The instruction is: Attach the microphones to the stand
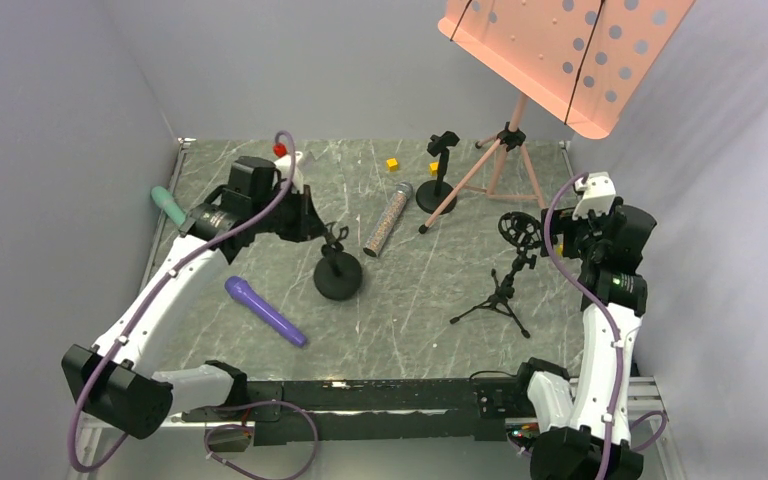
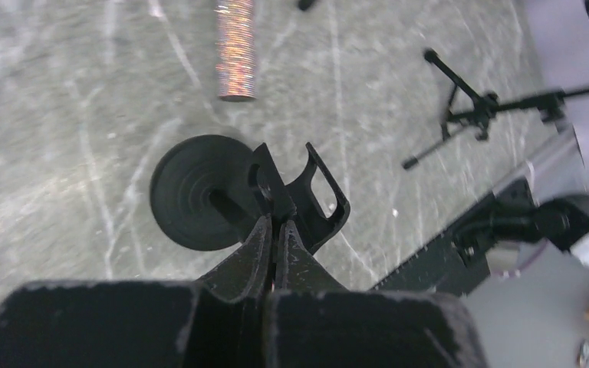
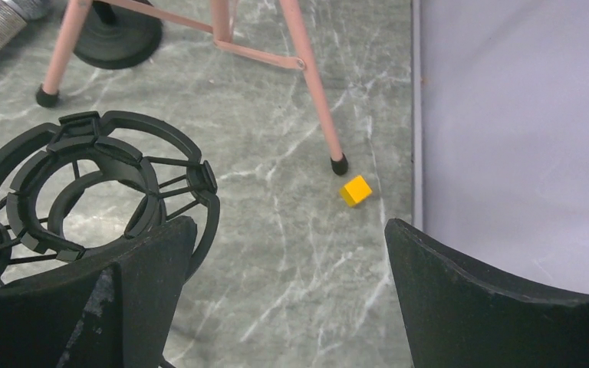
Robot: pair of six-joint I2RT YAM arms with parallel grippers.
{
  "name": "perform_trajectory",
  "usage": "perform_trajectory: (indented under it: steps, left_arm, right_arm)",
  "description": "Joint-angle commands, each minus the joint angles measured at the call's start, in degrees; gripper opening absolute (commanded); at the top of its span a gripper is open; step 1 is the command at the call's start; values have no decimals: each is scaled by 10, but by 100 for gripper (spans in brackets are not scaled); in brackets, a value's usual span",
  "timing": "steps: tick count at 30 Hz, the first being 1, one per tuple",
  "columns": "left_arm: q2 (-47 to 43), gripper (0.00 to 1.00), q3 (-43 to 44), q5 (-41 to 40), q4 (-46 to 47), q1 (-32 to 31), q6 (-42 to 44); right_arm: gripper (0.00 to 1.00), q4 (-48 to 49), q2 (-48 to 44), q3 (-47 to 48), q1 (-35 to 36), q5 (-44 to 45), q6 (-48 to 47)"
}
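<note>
My left gripper (image 1: 322,232) (image 2: 278,221) is shut, its tips pinching the black clip (image 2: 307,192) on top of the round-base stand (image 1: 338,275) (image 2: 192,192). The purple microphone (image 1: 265,311) lies on the table in front of that stand. At the far left edge lies the teal microphone (image 1: 168,205). The glittery microphone (image 1: 387,218) (image 2: 235,50) lies behind the stand. My right gripper (image 1: 565,240) (image 3: 291,230) hangs open and holds nothing, just right of the shock mount (image 1: 520,230) (image 3: 84,192) on the small tripod stand (image 1: 500,295).
A second round-base stand with a clip (image 1: 438,190) is at the back. The pink music stand (image 1: 570,60) rests on tripod legs (image 1: 505,165) (image 3: 307,84) at the back right. Small yellow cubes (image 1: 392,164) (image 3: 356,190) lie around. Walls close in on both sides.
</note>
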Motion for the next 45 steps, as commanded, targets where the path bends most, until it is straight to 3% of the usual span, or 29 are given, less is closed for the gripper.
perform_trajectory:
  steps: [1,7,13,21,32,36,42,45]
  left_arm:
    - [2,0,8,102,80,-41,40]
    - [30,0,17,107,60,-80,69]
    - [37,0,11,109,55,-101,76]
    - [49,0,21,128,32,-127,116]
    - [107,0,92,170,-73,-128,183]
    - [129,0,120,180,-83,-133,183]
    - [148,1,140,181,-90,-142,183]
    - [153,21,146,157,-96,-142,178]
  right_arm:
    - [100,-99,4,40,-9,54,-52]
    - [100,-134,4,95,-10,35,-54]
    - [100,-197,21,108,-9,-116,-102]
    - [100,-207,-16,144,-10,-239,-102]
    - [99,-307,-4,188,-2,-386,-203]
    - [99,-338,19,202,39,-430,-237]
    - [99,-282,29,196,159,-405,-202]
    - [99,-274,45,192,206,-421,-216]
